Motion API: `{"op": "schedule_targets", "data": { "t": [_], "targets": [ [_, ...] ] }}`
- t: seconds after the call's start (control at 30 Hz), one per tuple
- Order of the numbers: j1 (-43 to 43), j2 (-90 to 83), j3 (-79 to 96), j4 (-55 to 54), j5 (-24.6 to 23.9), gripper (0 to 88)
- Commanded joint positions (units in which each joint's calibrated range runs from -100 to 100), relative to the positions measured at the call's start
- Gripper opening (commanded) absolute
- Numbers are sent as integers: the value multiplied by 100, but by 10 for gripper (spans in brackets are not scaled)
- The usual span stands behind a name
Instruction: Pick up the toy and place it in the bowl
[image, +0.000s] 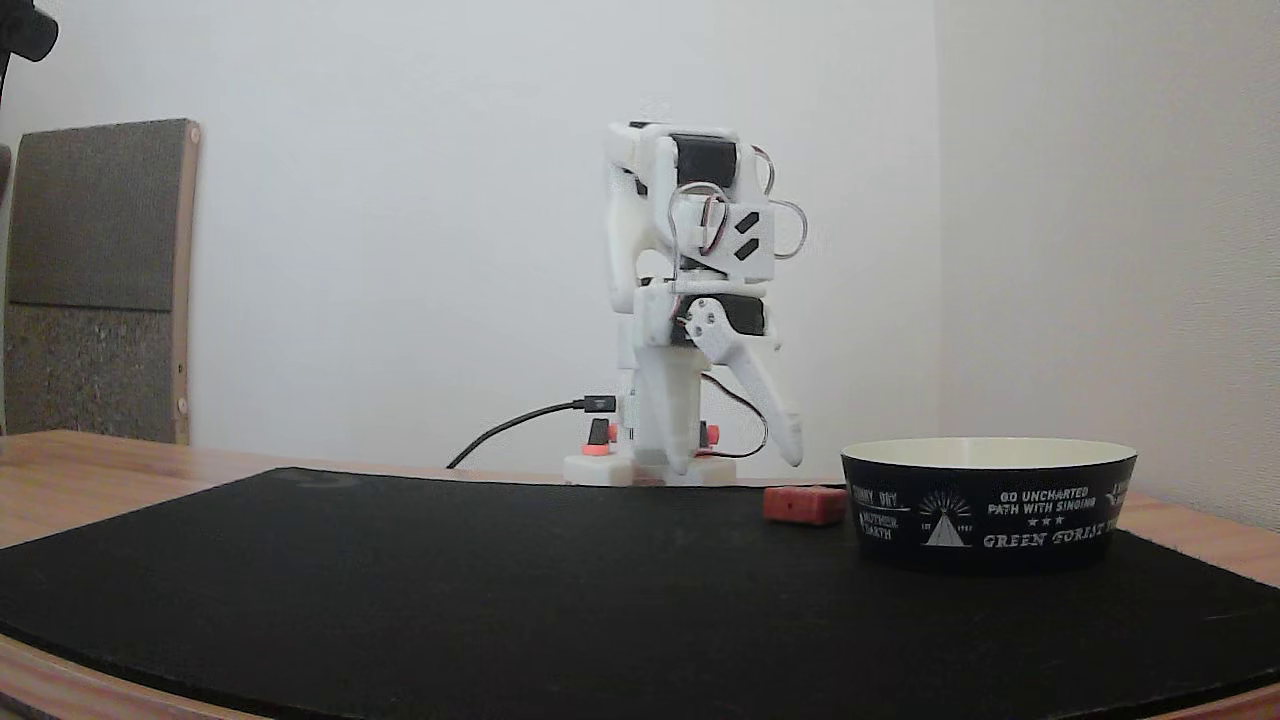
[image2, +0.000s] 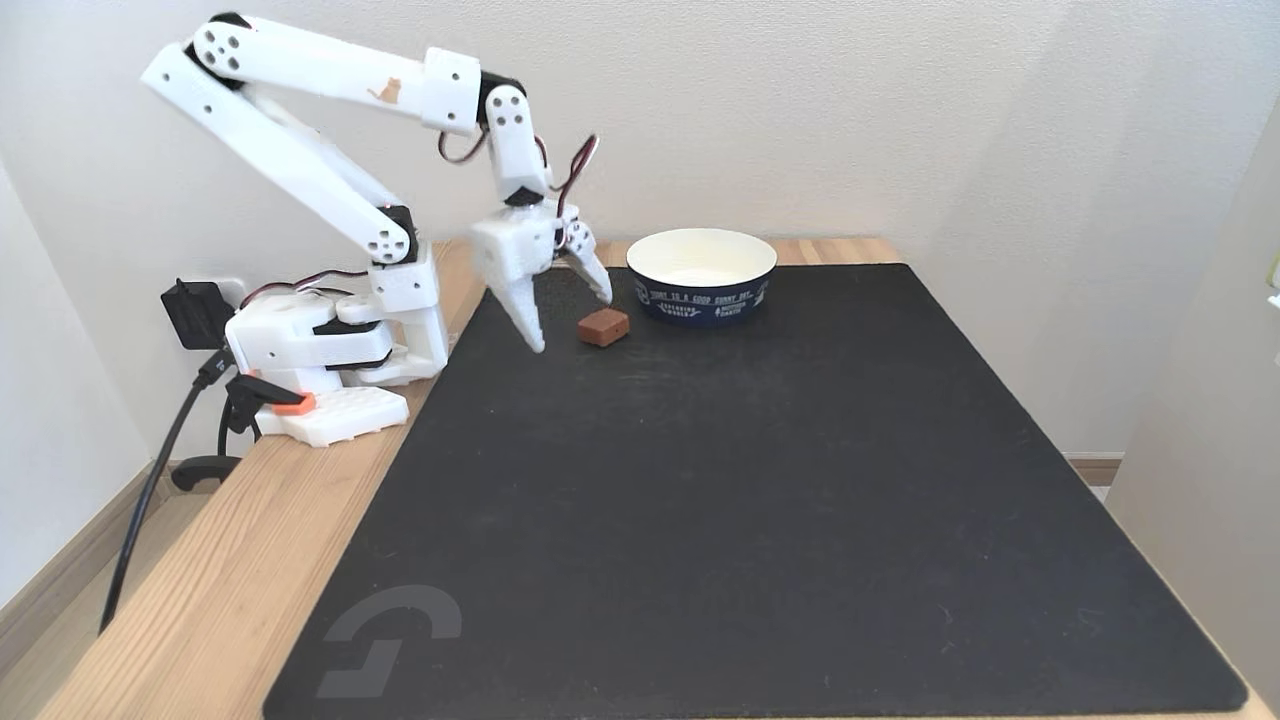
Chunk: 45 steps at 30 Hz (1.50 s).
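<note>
The toy (image: 805, 505) is a small red block lying on the black mat, just left of the bowl (image: 988, 503) in a fixed view. From above, the toy (image2: 603, 327) lies left of and slightly nearer than the bowl (image2: 702, 276), which is black outside and cream-white inside with nothing in it. My white gripper (image2: 572, 320) points down and is open, its fingertips just above the mat. One finger is left of the toy, the other behind it; the toy is not between them. In a fixed view the gripper (image: 738, 462) hangs behind and left of the toy.
A black mat (image2: 760, 500) covers most of the wooden table (image2: 200, 560). The arm's base (image2: 320, 350) stands at the table's left edge with cables running off it. A wall stands close behind the bowl. The mat's near and right parts hold nothing.
</note>
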Motion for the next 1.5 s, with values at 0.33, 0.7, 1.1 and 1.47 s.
{"op": "schedule_targets", "data": {
  "t": [0.33,0.7,1.1,1.47],
  "targets": [
    [-208,825,-1251,177,88,397],
    [-200,1400,-1251,-568,73,397],
    [-242,2067,-1260,-864,57,397],
    [-250,2434,-1251,-949,57,397]
  ]
}}
